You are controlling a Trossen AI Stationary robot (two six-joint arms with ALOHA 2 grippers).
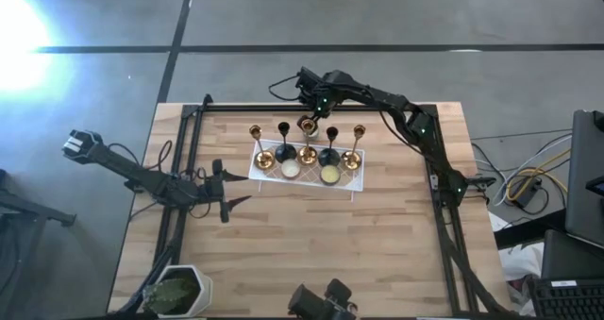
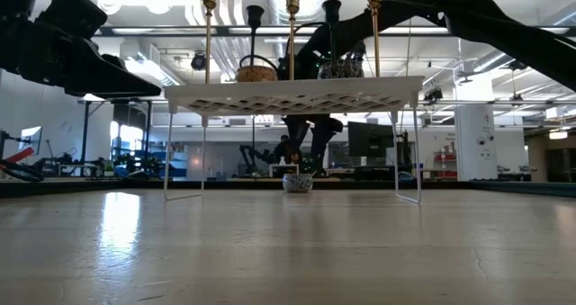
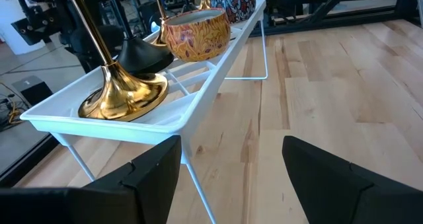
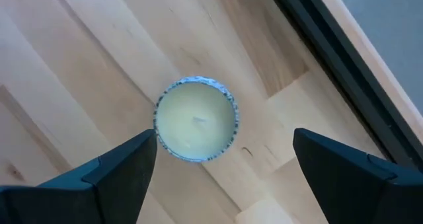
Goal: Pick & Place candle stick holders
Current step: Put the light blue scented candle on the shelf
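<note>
From high up we look straight down on the whole table (image 1: 311,254), both arms and the white tray (image 1: 304,181) w/ its holders (image 1: 351,146), all far off and small. The low cam sits at table-top height, looks level across the wood into the room, and sees that tray (image 2: 292,95) from the side, a bit below. The left wrist cam is v. close to the tray (image 3: 132,121), looking along it past its own fingers (image 3: 155,168). The right wrist cam looks straight down, close, on a candle (image 4: 195,119) on the wood; high view shows it too (image 1: 307,125).
</note>
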